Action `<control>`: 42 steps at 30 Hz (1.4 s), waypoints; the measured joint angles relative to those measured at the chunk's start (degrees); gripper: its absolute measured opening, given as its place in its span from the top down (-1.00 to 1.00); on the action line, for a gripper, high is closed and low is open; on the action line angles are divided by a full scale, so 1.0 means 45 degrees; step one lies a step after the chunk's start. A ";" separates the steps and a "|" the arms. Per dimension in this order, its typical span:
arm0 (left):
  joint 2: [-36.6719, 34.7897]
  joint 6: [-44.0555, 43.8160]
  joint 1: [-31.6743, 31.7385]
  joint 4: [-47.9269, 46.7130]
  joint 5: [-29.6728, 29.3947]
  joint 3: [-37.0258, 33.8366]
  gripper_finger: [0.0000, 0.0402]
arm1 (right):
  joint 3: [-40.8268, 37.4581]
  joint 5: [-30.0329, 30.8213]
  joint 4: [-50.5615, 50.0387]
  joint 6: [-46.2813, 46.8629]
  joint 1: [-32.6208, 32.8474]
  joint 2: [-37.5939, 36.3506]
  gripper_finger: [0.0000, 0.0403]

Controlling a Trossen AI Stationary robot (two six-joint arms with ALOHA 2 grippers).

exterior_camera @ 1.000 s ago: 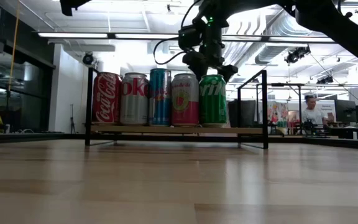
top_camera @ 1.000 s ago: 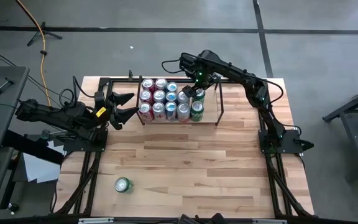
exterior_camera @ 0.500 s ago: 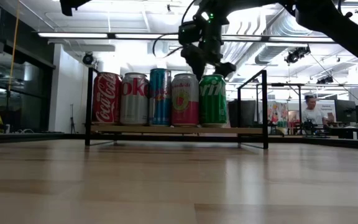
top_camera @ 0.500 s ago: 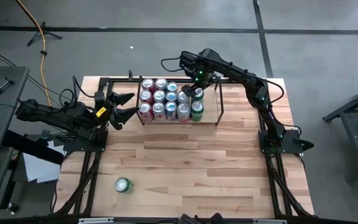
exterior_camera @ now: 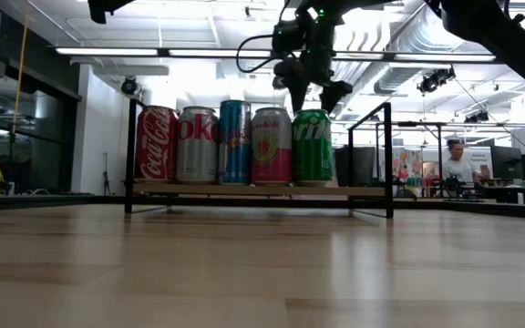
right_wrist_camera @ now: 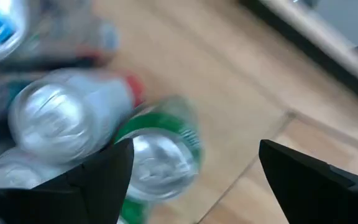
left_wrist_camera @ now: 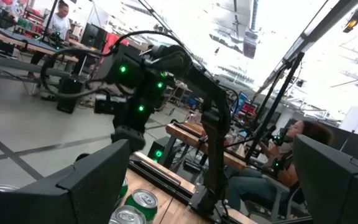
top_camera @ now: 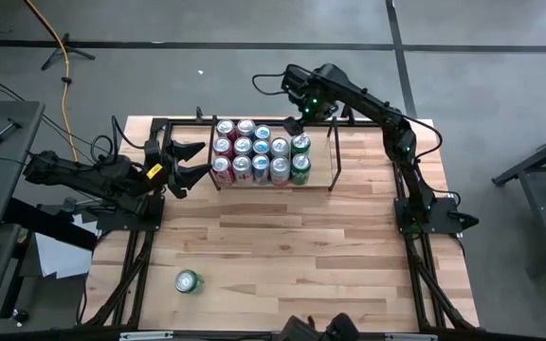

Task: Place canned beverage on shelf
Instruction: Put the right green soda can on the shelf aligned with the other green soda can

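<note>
Right gripper [exterior_camera: 310, 89] jaws spread wide and empty, hanging just above the green can [top_camera: 300, 145] at the back right corner of the can block on the shelf [top_camera: 333, 169]. In my right wrist view that green can [right_wrist_camera: 160, 155] sits between the fingers [right_wrist_camera: 98, 174], clear of both. Left gripper [top_camera: 186, 163] is wide open too, empty, parked just beside the shelf's left end.

One more can [top_camera: 188, 281] stands alone near the front left of the table [top_camera: 301, 256], well apart from the rack. I'd judge that one as next.

Risk from here: the right arm sits close over the packed rows, so a low sideways swing could clip a can top or the thin black rods and topple the block. The lone can could tip or roll if a finger nudges it off-centre.

Table is pale wood planks, black frame round it. Beyond, a bright workshop, ceiling ducts, and a person [exterior_camera: 454, 164] seated at a far bench.
</note>
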 joint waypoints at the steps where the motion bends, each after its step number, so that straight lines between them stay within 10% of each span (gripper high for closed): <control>1: 0.0000 0.0000 0.0000 -0.0016 0.0006 0.0000 -0.82 | 0.0013 0.0352 0.0057 -0.0001 -0.0051 -0.0044 -0.64; 12: 0.0000 0.0005 0.0000 -0.0019 0.0006 0.0000 -0.82 | -0.0336 0.3538 0.0847 0.0160 0.0051 -0.0073 -0.64; 20: 0.0000 0.0005 0.0000 -0.0017 0.0006 0.0000 -0.82 | -0.1326 0.3253 0.1681 -0.1878 0.0151 -0.0073 -0.58; 30: 0.0000 0.0005 0.0000 -0.0017 0.0002 0.0000 -0.82 | -0.1860 0.3338 0.1850 -0.2847 0.0162 -0.0068 0.90; 42: 0.0000 0.0003 0.0000 -0.0142 0.0002 0.0000 -0.82 | -0.1855 0.2266 0.2026 -0.4130 0.0355 -0.0073 0.96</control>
